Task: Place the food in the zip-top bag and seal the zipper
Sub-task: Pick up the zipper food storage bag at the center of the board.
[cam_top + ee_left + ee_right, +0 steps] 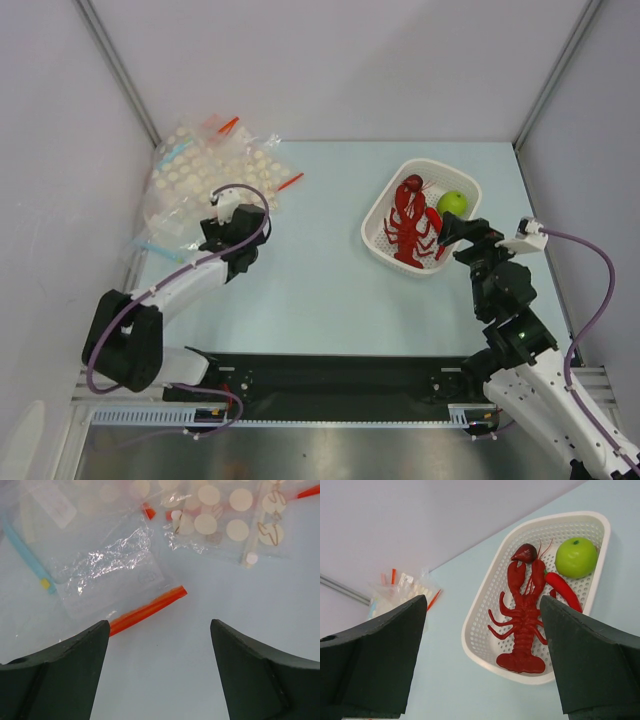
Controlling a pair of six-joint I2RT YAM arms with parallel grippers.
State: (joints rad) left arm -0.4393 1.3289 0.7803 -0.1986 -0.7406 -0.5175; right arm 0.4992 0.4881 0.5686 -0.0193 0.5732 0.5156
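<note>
Top external view gives us the layout. A white perforated basket [371,236] sits near the far right corner of the table [320,285]. The lobster [408,225] lies inside it, claws toward the far edge, with a green fruit [452,203] beside it on the right.

From the right wrist we also see a red chilli [562,589] between lobster and fruit, and a dark shell [524,553] at the claws. The right gripper [483,602] hangs over the basket's near side, fingers spread wide and holding nothing.

At the far left corner lies a heap of bags. From the left wrist we see the zip-top bag [112,572], clear and crinkled, flat on the table. Its zipper [150,607] runs slantwise just beyond the fingertips. Dotted bags [225,515] lie past it, and a blue-strip bag [27,555] is to its left. The left gripper [159,626] is parted wide and empty over bare tabletop.
</note>
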